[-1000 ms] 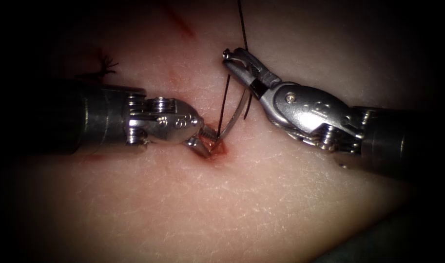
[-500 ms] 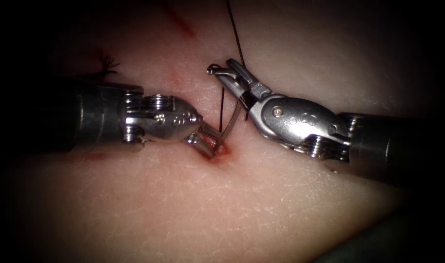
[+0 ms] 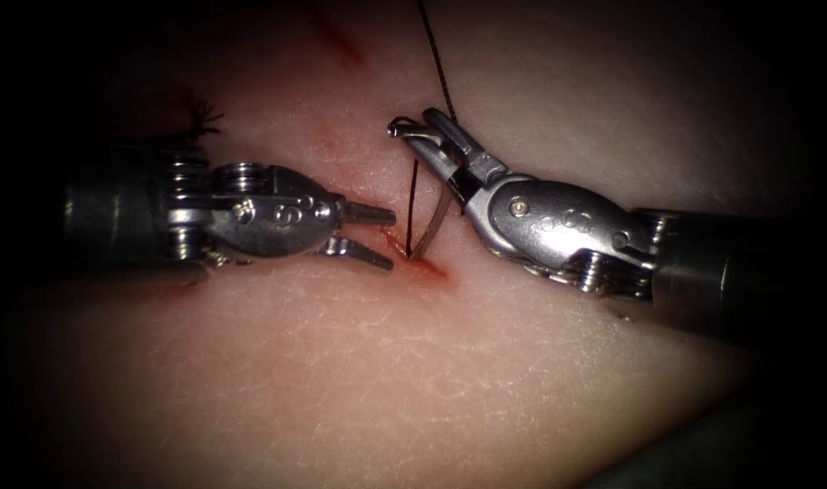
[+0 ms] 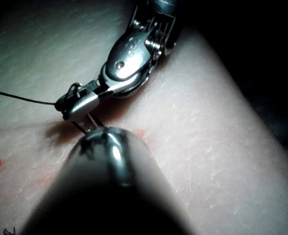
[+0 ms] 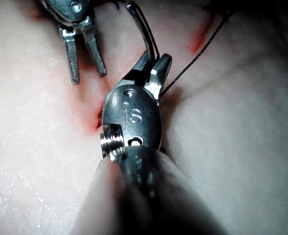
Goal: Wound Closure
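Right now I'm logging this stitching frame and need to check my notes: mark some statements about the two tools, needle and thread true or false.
1. The left tool has its jaws open and holds nothing. True.
2. The right tool holds the needle. True; it grips the needle near its upper end.
3. The needle lies loose on the tissue, clear of the cut. False; its lower end sits at the cut, apparently in the tissue.
4. The left tool grips the thread. False; the thread runs up past the right tool.
5. Red fluid marks the tissue. True.
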Action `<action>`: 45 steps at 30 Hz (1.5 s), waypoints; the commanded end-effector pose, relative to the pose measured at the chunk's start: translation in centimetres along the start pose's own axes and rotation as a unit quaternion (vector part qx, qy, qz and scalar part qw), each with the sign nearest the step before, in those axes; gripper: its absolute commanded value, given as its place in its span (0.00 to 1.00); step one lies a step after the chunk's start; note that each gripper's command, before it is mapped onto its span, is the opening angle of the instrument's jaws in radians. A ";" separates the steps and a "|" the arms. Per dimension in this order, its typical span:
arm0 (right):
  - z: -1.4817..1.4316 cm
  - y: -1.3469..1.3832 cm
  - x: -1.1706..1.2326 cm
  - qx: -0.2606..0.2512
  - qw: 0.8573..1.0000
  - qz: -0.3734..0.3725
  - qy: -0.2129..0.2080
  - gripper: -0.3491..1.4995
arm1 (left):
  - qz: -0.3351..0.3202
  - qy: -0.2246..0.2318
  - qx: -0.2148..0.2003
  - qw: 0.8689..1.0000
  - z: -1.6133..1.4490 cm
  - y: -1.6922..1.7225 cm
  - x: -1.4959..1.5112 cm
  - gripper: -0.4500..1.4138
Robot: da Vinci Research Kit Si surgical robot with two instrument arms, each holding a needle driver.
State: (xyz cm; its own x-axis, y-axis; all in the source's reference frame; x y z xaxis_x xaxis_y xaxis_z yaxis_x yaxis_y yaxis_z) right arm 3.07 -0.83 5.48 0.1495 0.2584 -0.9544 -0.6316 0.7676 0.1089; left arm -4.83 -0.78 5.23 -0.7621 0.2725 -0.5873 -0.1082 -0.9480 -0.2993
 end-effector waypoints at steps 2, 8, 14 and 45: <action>0.07 -0.05 -0.04 0.002 1.000 0.021 0.006 0.00 | 0.004 0.001 0.005 1.000 0.08 0.09 -0.02 0.37; 0.07 -0.03 -0.04 0.005 0.997 0.075 0.016 0.00 | 0.005 0.000 0.021 1.000 0.16 0.36 -0.20 0.32; 0.05 -0.01 -0.05 0.008 0.995 0.102 0.018 0.00 | 0.002 0.004 0.016 1.000 0.30 0.49 -0.30 0.27; -0.04 0.05 -0.15 0.002 0.973 0.229 0.013 0.00 | 0.001 0.012 0.014 1.000 0.42 0.56 -0.48 0.21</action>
State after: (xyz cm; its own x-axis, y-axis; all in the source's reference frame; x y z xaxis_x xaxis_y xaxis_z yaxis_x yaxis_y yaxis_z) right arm 2.90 -0.83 5.58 -0.1653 0.5612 -0.8110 -0.6268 0.5751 0.5257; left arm -4.71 -1.53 5.63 -0.7473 0.2779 -0.6035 -0.1273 -0.9514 -0.2805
